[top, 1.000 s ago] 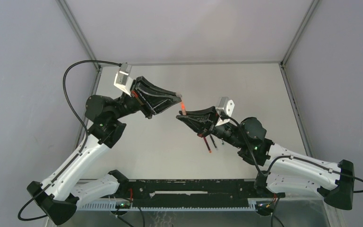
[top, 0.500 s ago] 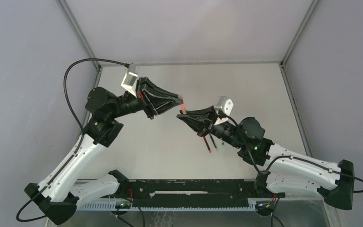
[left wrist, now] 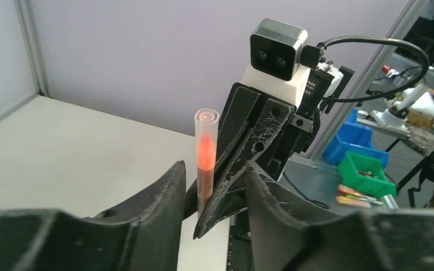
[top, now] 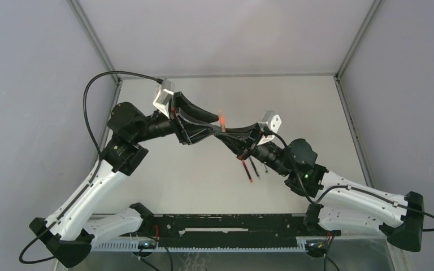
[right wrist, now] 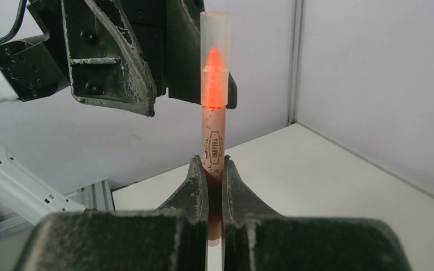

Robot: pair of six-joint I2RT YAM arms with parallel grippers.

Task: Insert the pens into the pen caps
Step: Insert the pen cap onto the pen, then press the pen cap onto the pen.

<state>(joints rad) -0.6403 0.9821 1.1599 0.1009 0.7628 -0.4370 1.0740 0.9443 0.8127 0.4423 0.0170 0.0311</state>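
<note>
Pen: I saw the pen standing upright in the centre of the right wrist view; a thin pale printed barrel, its red tip glowing inside the cap; in the overhead view it sat mid-frame, above the table, where the two arms met.
Cap: the cap was a short clear tube at the top of the frame, sitting over the tip; I judged it seated, though I could not tell whether it was pressed fully home.
Handling: I judged the pen light, stiff and smooth, likely to slide or tilt under an end push; the lower barrel looked the right place to hold, leaving the capped end free; the cap seemed small and easy to knock askew.
Right gripper: the right gripper was clamped on the lower barrel, at lower centre.
Left gripper: the left gripper had its jaws parted, one either side of the pen at the bottom of its own view, gripping nothing.
Loose pens: the loose pens lay together on the table, just below centre under the right arm; uncapped as far as I could tell.
</note>
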